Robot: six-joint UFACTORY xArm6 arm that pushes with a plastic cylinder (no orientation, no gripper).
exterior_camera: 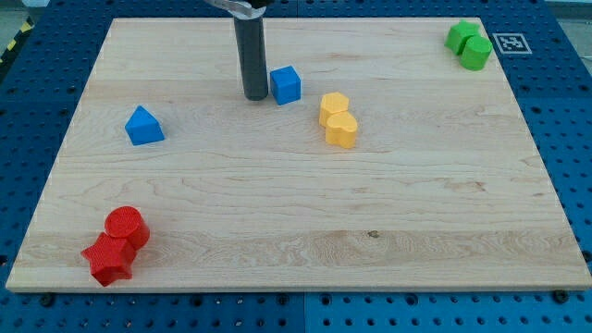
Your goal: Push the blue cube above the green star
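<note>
- One blue cube (286, 84), plain faces, no markings, sits on the worktop (305, 213) toward 12 o'clock.
- My tip (255, 96) stands just beside the cube, at its 9 o'clock; contact cannot be told.
- No pincer fitted, so nothing is held.
- Green star (461, 35) lies well apart at 2 o'clock, touching a second green block (477, 52).
- Square black-and-white tag (509, 43) beside it; no readable writing.

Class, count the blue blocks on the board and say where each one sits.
2. The blue cube is near the view's top, just right of my tip; the blue triangular block is at left. None seem hidden.
</note>
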